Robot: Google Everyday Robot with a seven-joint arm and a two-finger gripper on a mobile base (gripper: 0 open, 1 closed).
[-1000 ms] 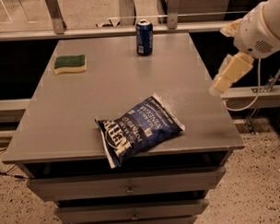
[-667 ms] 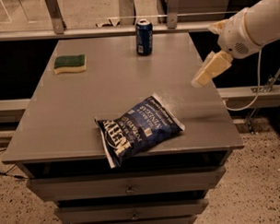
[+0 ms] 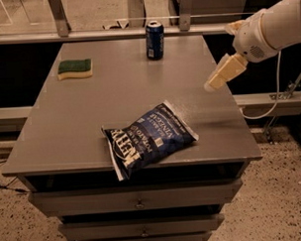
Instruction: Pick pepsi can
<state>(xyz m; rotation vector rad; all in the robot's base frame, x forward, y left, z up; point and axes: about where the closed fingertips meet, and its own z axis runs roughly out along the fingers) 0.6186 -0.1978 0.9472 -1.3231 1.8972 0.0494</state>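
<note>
Small dark blue cylindrical metal pepsi can (image 3: 154, 40) stands upright, long axis vertical, at the grey table's (image 3: 91, 119) far edge. The white arm's (image 3: 278, 19) pale gripper (image 3: 219, 74) slants down-left over the table's right edge, spread fully open.

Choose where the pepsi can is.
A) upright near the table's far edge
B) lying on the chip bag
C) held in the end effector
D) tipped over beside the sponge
A: the pepsi can stands upright near the far edge of the table, while the end effector hangs over the right edge, apart from it.
</note>
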